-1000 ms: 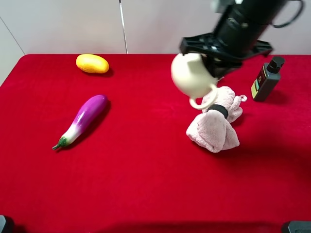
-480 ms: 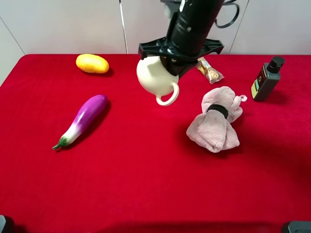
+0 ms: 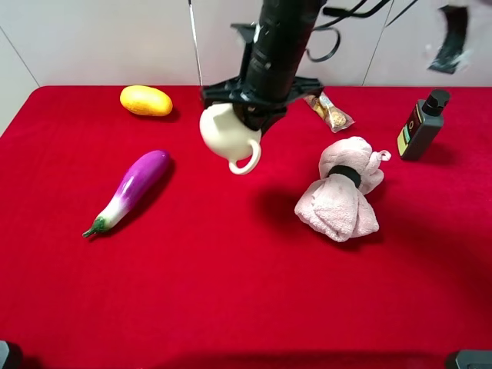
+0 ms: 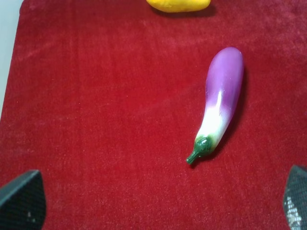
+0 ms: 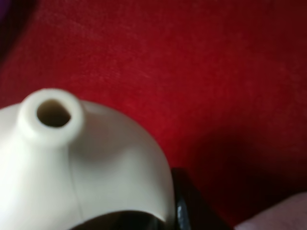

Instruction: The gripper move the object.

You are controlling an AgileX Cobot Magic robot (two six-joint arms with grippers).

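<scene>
The cream-white pitcher (image 3: 225, 134) hangs in the air above the red table, its looped handle pointing down toward the front. My right gripper (image 3: 247, 108) is shut on the pitcher's rim and reaches in from the back, short of the table's middle. In the right wrist view the pitcher (image 5: 81, 163) fills the lower left, spout forward, with one black finger (image 5: 184, 206) against its side. My left gripper (image 4: 153, 206) is open and empty above the table's left part; only its two fingertips show.
A purple eggplant (image 3: 131, 190) lies at the left, also in the left wrist view (image 4: 218, 103). A yellow fruit (image 3: 146, 101) sits at the back left. A pink rolled towel (image 3: 342, 188), a snack packet (image 3: 329, 112) and a dark bottle (image 3: 421, 125) lie to the right.
My right gripper has carried the pitcher leftward, from above the pink towel to left of the table's middle. The snack packet came into view. The left gripper has not moved.
</scene>
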